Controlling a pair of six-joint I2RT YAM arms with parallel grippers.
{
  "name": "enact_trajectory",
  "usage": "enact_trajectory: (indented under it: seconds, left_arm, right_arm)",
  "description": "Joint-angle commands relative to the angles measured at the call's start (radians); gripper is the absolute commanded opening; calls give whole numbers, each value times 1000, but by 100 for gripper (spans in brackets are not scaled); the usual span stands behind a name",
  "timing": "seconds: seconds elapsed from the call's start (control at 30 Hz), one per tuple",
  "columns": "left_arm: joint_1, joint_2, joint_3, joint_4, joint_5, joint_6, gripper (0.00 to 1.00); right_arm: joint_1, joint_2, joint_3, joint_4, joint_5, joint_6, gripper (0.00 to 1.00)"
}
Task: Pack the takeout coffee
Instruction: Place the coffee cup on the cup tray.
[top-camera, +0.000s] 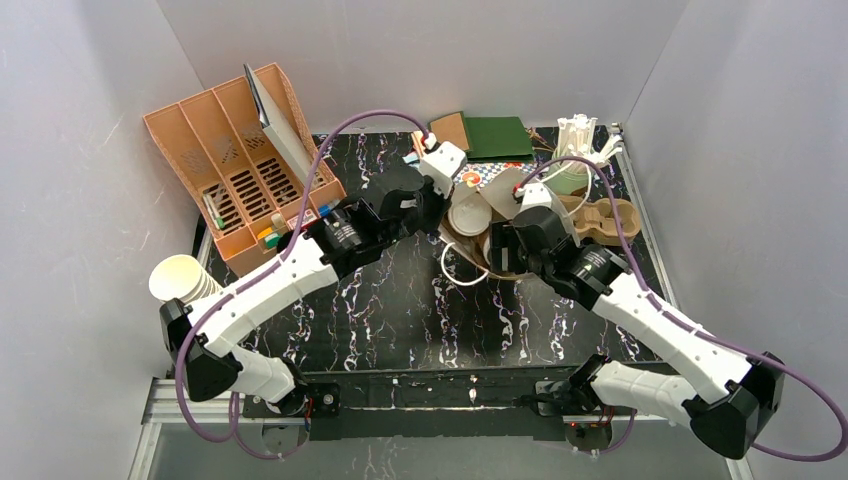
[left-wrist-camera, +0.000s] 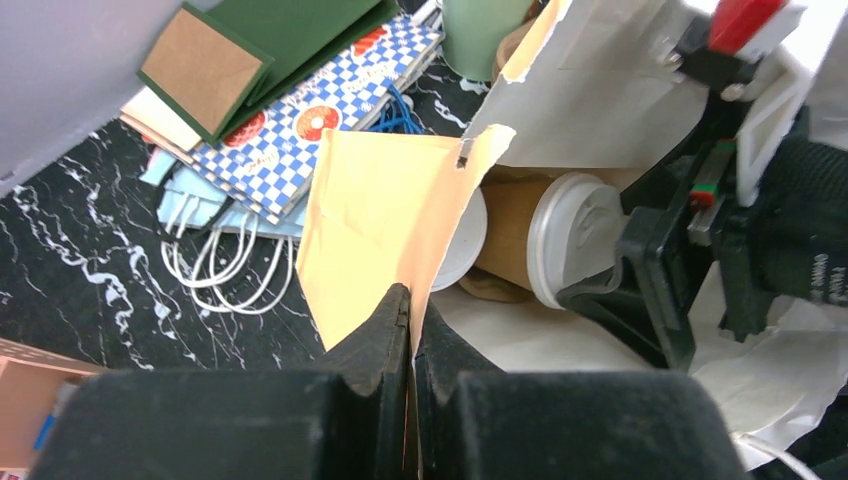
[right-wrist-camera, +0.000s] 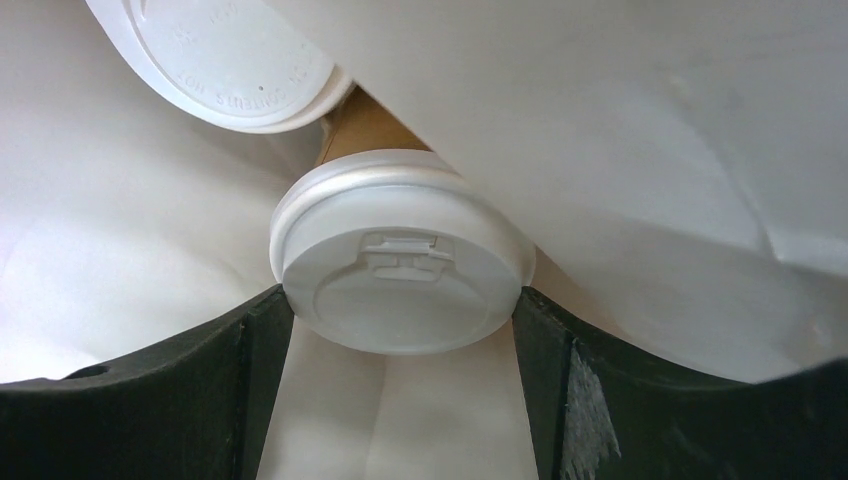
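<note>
A paper bag (left-wrist-camera: 380, 220), tan outside and white inside, stands with its mouth up in the middle of the table (top-camera: 400, 300). My left gripper (left-wrist-camera: 412, 310) is shut on the bag's left rim and holds the mouth open. Two takeout coffee cups lie inside. One shows its lid (left-wrist-camera: 575, 240) and tan side, the other only a lid edge (left-wrist-camera: 462, 240). My right gripper (right-wrist-camera: 398, 300) reaches into the bag, its fingers (right-wrist-camera: 250, 340) pressed on both sides of the nearer cup's white lid (right-wrist-camera: 400, 260). The second lid (right-wrist-camera: 230, 60) lies behind it.
A tan organiser rack (top-camera: 240, 170) stands at the back left. A stack of cream cups (top-camera: 180, 280) lies by the left arm. A cardboard cup carrier (top-camera: 600, 220), green folders (top-camera: 495, 135), checkered paper (left-wrist-camera: 300, 110) and a green cup (left-wrist-camera: 485, 30) crowd the back.
</note>
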Motion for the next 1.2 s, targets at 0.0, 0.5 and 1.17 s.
enact_trajectory:
  seconds: [0.0,0.5,1.17]
  left_arm:
    - [9,-4,80,73,-53,70,0]
    - [36,70,136,57,16,163,0]
    - [40,66,132,27,118,153,0]
  right_arm:
    - [-8,61,18,100,9,-122,32]
    - [190,147,93,68,99,-228,31]
    - [99,202,140,-66,175,-138,29]
